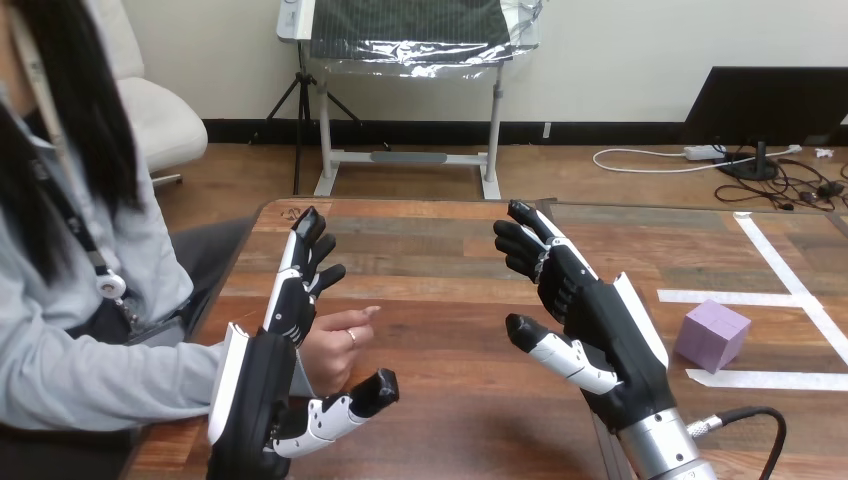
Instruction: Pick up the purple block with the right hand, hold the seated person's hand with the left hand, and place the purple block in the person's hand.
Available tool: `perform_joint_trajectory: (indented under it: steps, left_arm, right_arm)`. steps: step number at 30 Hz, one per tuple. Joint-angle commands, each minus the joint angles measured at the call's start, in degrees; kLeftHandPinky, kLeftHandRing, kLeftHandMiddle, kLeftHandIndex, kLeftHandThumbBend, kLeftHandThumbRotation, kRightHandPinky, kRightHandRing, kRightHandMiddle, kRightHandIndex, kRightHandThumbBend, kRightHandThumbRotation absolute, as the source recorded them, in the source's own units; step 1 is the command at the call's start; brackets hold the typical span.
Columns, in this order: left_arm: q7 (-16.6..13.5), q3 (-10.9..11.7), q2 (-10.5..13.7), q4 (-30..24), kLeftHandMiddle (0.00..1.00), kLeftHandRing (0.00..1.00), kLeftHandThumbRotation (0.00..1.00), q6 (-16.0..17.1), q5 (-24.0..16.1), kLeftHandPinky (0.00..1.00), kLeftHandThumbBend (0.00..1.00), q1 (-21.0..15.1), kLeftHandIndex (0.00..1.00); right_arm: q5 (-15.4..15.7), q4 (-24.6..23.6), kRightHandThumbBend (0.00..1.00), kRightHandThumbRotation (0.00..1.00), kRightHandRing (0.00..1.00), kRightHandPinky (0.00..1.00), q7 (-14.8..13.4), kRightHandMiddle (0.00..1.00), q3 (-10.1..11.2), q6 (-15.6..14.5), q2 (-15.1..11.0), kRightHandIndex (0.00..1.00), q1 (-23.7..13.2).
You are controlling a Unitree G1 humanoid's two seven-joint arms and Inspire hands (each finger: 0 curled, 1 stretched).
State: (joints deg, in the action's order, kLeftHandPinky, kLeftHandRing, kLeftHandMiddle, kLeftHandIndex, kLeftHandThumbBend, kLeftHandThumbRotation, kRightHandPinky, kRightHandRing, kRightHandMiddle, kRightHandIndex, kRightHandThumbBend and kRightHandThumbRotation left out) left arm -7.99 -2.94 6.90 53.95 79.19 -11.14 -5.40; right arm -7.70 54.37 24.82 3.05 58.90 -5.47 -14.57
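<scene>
A purple block [711, 335] lies on the wooden table [440, 300] at the right, inside white tape marks. My right hand [590, 315] is raised left of the block, apart from it, with straight fingers and nothing in it. My left hand [275, 395] stands upright at the lower left, fingers straight, thumb stretched right. The person's hand [335, 345] rests loosely curled beside my left palm, between its fingers and thumb; my fingers are not curled round it.
White tape lines [790, 285] cross the table's right side around the block. The person sits at the left edge, with a forearm [100, 380] reaching along the table's near left corner. Bare wood lies between my two hands.
</scene>
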Motion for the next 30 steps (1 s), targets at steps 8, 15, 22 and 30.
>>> perform_joint_trajectory:
  steps: [8,15,22,30]
  left_arm:
    - [1.7,0.7,-0.6,-1.0,0.99,0.95,0.63,1.3,3.0,0.86,1.0,-1.6,0.99]
    - [3.1,0.7,-0.7,-0.9,0.99,0.95,0.62,1.4,4.5,0.87,1.0,-1.7,0.99]
    - [4.0,0.9,-1.0,-1.1,0.99,0.95,0.62,1.1,5.4,0.87,1.0,-1.7,0.99]
    - [4.7,1.4,-1.3,-1.2,0.98,0.95,0.61,0.9,5.8,0.86,1.0,-1.6,0.98]
  right_arm:
    - [0.0,-0.5,1.0,0.61,0.91,0.93,-0.3,0.89,0.5,1.5,0.3,0.94,-2.6]
    - [-0.1,-0.4,1.0,0.61,0.9,0.93,-0.3,0.89,0.6,1.5,0.4,0.94,-2.6]
    - [-0.1,-0.4,1.0,0.6,0.9,0.92,-0.3,0.89,0.6,1.5,0.4,0.94,-2.7]
    - [-0.1,-0.2,1.0,0.6,0.9,0.92,-0.3,0.89,0.7,1.8,0.5,0.94,-2.8]
